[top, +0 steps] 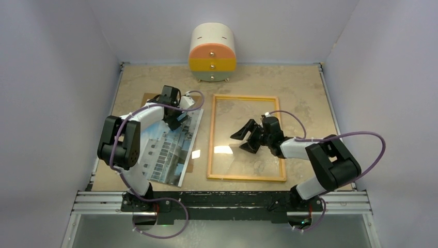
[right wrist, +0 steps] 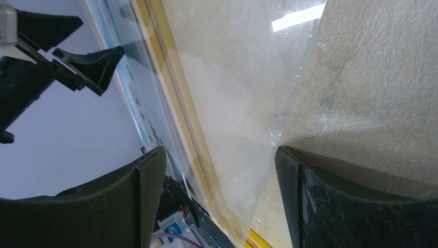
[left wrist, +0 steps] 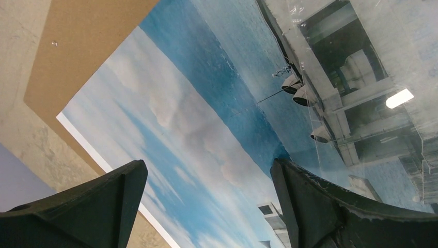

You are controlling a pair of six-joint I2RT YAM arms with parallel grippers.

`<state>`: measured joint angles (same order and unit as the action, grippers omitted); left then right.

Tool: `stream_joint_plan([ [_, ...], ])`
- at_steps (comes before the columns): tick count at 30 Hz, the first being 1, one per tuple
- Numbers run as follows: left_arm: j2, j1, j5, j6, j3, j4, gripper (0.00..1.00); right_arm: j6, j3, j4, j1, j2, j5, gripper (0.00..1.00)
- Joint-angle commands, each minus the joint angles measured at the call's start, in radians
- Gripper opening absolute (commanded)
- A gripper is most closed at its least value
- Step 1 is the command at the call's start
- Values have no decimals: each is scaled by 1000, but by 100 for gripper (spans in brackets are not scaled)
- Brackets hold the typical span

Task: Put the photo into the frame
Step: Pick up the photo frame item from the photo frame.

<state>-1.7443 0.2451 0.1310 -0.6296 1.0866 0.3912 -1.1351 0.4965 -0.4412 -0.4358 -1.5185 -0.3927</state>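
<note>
The photo (top: 170,147), a building under blue sky, lies face up at the left on a brown board (top: 150,97). My left gripper (top: 174,120) is open and empty, low over the photo's far, sky end; the left wrist view shows the sky print (left wrist: 206,103) between its fingers (left wrist: 119,191). The frame (top: 211,137) lies flat at centre, wood-coloured side up, with a clear sheet lying across its left rail and over part of the photo. My right gripper (top: 244,138) is open and empty over the frame's inside. The right wrist view shows the frame's rail (right wrist: 170,67) and the sheet's edge (right wrist: 289,103).
A round drawer unit (top: 212,52) in white, orange, yellow and green stands at the far edge. Grey walls close in the left, right and back. A metal rail (top: 222,201) with the arm bases runs along the near edge. The brown board also shows in the left wrist view (left wrist: 82,46).
</note>
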Motion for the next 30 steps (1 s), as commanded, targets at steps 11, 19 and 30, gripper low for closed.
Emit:
stream_joint_plan([
  [11, -44, 18, -36, -20, -25, -32, 100, -338, -217, -911, -74, -160, 202, 47],
  [19, -53, 22, -40, -36, -31, -20, 100, -381, -149, -1114, -107, -310, 162, 42],
  [30, 14, 20, -61, -28, 71, 89, 100, 96, 96, -65, -30, 76, 99, 0],
])
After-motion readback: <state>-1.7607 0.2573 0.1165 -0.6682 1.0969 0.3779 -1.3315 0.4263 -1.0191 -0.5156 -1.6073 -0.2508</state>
